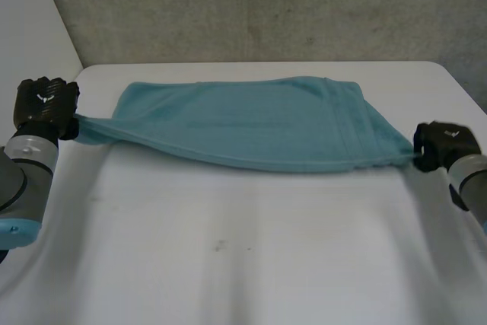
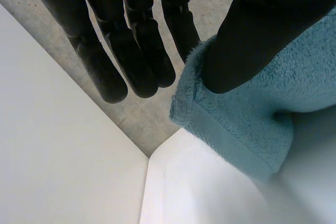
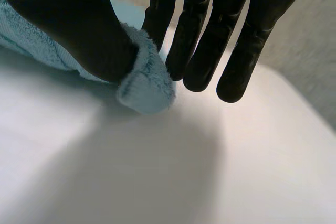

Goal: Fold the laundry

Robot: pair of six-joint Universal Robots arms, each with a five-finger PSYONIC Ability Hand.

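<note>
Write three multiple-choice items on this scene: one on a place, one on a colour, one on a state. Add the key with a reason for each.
1. Where on the towel is the left hand?
A. its left end
B. its middle
C. its far edge

2. What colour is the towel?
A. white
B. teal
C. red

3. What is the right hand doing?
A. hanging open, apart from the towel
B. pinching the towel's right end
C. curled on nothing

Key: 1 A, the head view shows it at the stretched left end. 2 B, the pile is teal in every view. 3 B, its wrist view shows the thumb clamping cloth.

Towel [image 1: 251,123] on table [image 1: 251,249], far half, ctr.
</note>
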